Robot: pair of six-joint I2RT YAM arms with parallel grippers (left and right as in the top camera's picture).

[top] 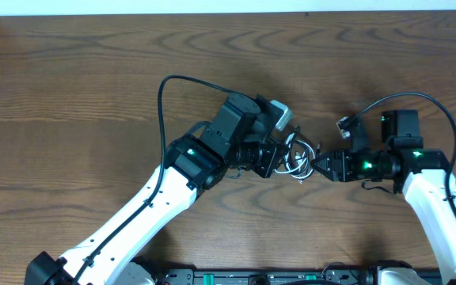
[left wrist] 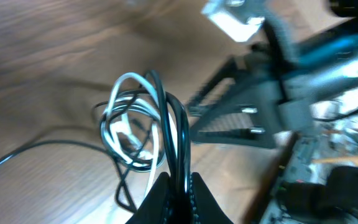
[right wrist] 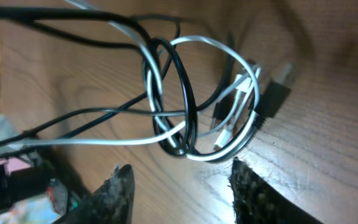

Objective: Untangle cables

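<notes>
Left fingers clenched on the black cord; right fingers spread, holding nothing; tangle's between them mid-worktop; light, floppy, slippy stuff; I'd pinch the white cord loop.

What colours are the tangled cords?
A black cord and a white cord; right wrist view shows them best.

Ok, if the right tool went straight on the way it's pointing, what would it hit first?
Probably the tangled cables, just ahead of the right tool, though depth is unclear.
</notes>
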